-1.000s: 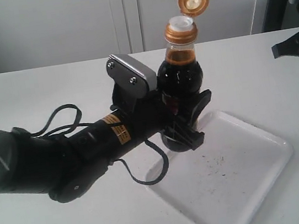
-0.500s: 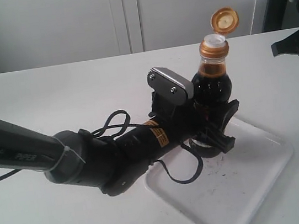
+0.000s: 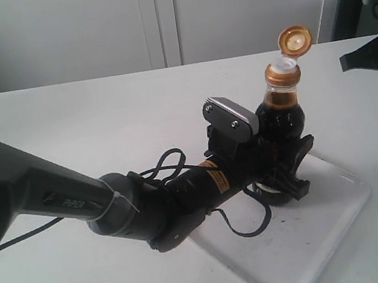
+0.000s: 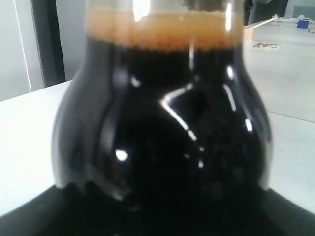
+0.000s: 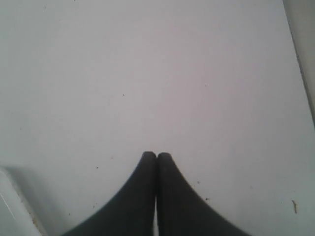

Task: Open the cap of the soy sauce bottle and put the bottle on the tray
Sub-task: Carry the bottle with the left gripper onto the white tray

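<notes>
Gripping the small clear glass soy sauce bottle (image 3: 281, 118) of dark brown-black liquid around its lower body, the black left gripper (image 3: 286, 170) has its jaws closed on either side of the glass. The bottle stands upright over the far edge of the flat white rectangular plastic tray (image 3: 327, 224) with its low raised rim; whether its base touches the tray cannot be told, since the gripper hides it. On the bottle's neck the copper-gold ribbed flip-top cap (image 3: 283, 72) is open, its round hinged lid (image 3: 295, 40) tipped up and back above the spout. The left wrist view is filled by the bottle's dark belly and a band of tan foam. Well away from the tray, the black right gripper (image 5: 157, 158) hangs over the white table (image 5: 147, 73), fingertips pressed together, holding nothing.
</notes>
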`<state>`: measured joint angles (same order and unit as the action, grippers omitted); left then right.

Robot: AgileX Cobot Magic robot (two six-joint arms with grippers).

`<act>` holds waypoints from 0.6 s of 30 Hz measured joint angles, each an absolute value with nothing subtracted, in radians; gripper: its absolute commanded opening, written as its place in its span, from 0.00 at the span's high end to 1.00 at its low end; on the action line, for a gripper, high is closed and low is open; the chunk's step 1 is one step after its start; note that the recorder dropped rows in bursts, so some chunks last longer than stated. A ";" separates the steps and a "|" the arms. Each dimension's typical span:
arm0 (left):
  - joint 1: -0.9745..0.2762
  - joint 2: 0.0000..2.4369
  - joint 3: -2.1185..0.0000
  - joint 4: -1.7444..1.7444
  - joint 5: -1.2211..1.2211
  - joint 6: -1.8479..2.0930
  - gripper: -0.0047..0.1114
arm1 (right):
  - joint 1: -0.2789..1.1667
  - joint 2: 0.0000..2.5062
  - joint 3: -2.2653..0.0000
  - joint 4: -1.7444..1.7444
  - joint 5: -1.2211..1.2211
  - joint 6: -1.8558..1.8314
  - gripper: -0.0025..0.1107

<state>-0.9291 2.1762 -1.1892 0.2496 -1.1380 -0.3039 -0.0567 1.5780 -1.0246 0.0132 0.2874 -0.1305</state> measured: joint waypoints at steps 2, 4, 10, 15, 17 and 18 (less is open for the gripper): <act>-0.929 2.175 -1.189 0.250 -1.138 -0.317 0.96 | -0.057 1.578 -1.025 0.013 0.287 -0.131 0.98; -0.929 2.175 -1.189 0.250 -1.138 -0.332 0.96 | -0.057 1.578 -1.025 0.013 0.287 -0.131 0.98; -0.929 2.175 -1.189 0.260 -1.140 -0.350 0.69 | -0.057 1.578 -1.025 0.013 0.285 -0.131 0.98; -0.929 2.177 -1.189 0.282 -1.146 -0.350 0.29 | -0.057 1.578 -1.025 0.013 0.285 -0.131 0.98; -0.929 2.177 -1.189 0.284 -1.158 -0.352 0.18 | -0.057 1.578 -1.025 0.013 0.285 -0.131 0.98; -0.929 2.177 -1.191 0.284 -1.173 -0.354 0.15 | -0.057 1.578 -1.025 0.013 0.285 -0.131 0.98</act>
<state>-0.9291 2.1769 -1.1912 0.2841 -1.1735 -0.3542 -0.0567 1.5780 -1.0246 0.0132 0.2850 -0.1305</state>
